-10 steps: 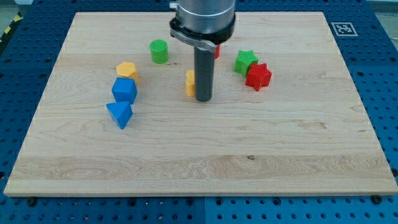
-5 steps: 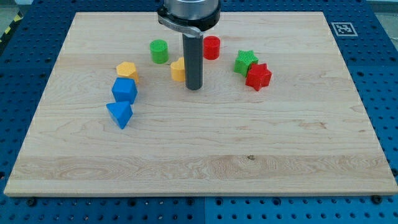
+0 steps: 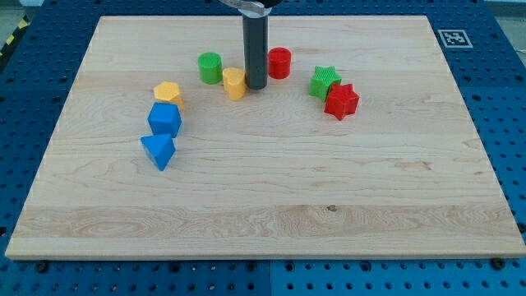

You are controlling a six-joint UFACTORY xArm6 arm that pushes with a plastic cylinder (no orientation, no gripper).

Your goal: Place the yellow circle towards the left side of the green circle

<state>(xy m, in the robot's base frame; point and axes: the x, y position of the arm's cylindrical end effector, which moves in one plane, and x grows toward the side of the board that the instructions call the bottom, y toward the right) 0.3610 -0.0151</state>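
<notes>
Sitting between yellow circle [image 3: 234, 83] and red cylinder [image 3: 279, 62]: my tip [image 3: 256, 86], apparently touching yellow; green circle [image 3: 209, 67] just left; no claw fitted.

The arm enters from the view's top edge — only its dark rod shows, standing upright. My tip [image 3: 255, 86] rests at surface level in the upper middle of the view — slightly left of centre.

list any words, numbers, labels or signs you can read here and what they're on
No readable words or numbers anywhere.
Square black-and-white fiducial marker at the top right corner of the light wooden board: a coded pattern, not text.
Yellow-and-black hazard stripe at the view's left edge: no lettering.
The coloured blocks and my tip carry no markings.
</notes>
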